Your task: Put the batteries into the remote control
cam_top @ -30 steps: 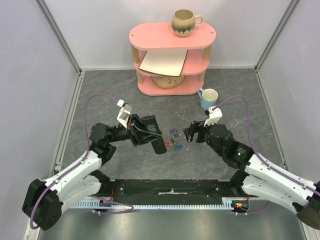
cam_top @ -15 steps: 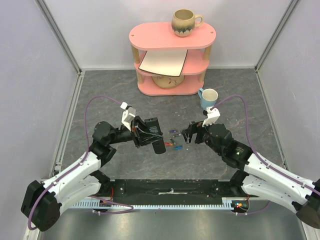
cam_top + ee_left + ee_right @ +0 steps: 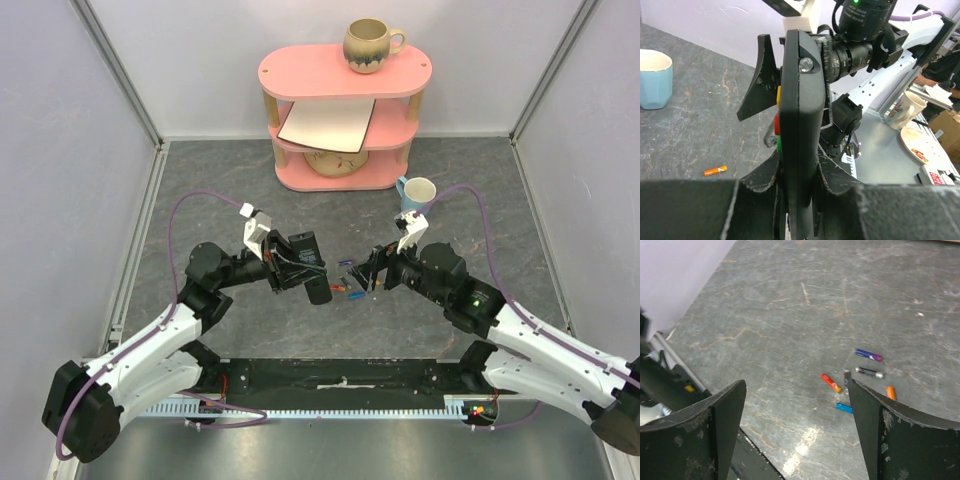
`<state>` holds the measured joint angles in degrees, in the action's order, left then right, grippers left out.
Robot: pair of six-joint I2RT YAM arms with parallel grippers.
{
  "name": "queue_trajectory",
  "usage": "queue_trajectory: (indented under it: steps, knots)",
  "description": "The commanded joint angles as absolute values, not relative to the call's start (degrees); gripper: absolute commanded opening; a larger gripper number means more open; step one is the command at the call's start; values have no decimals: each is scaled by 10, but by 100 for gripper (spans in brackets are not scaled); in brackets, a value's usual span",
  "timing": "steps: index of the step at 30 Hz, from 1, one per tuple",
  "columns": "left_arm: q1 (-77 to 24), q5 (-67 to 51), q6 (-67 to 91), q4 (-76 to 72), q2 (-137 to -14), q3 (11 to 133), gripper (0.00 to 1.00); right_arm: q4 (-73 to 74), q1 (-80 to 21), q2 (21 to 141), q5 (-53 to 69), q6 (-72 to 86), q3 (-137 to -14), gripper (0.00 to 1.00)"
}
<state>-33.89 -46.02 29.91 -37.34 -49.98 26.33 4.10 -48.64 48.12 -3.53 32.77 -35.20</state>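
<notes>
The remote control (image 3: 306, 268), slim and black, is held off the table edge-on with my left gripper (image 3: 288, 272) shut on it. In the left wrist view the remote control (image 3: 800, 115) stands upright between the fingers of my left gripper (image 3: 801, 167), with red, yellow and green buttons showing on its left side. Several batteries (image 3: 347, 281) lie loose on the dark table between the arms. My right gripper (image 3: 366, 270) hovers over them, open and empty. Through the right gripper (image 3: 797, 385) I see a purple battery (image 3: 869, 355), a red-orange battery (image 3: 831, 382) and a blue battery (image 3: 843, 407).
A pink three-tier shelf (image 3: 340, 120) stands at the back with a brown mug (image 3: 370, 45) on top and a white board (image 3: 328, 125) on its middle tier. A light blue cup (image 3: 416, 196) sits right of the shelf's foot. Grey walls close in the left and right sides.
My right gripper has moved left and now hangs over the batteries. The left arm shifted slightly with the remote still in its grip.
</notes>
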Motion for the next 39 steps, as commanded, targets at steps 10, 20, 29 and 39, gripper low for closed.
queue_trajectory:
  steps: [10, 20, 29, 39]
  knots:
    - [-357, -343, 228, -383, -514, 283, 2, -98, -488, 516, 129, 430, -359, 91]
    - [-413, -233, 160, -398, -510, 265, 2, -137, -487, 552, 122, 537, -354, 89]
    - [-468, -138, 164, -457, -533, 260, 2, -125, -487, 519, 62, 572, -330, 82]
    - [-471, 15, 235, -505, -546, 254, 2, -54, -487, 460, -36, 570, -329, 84]
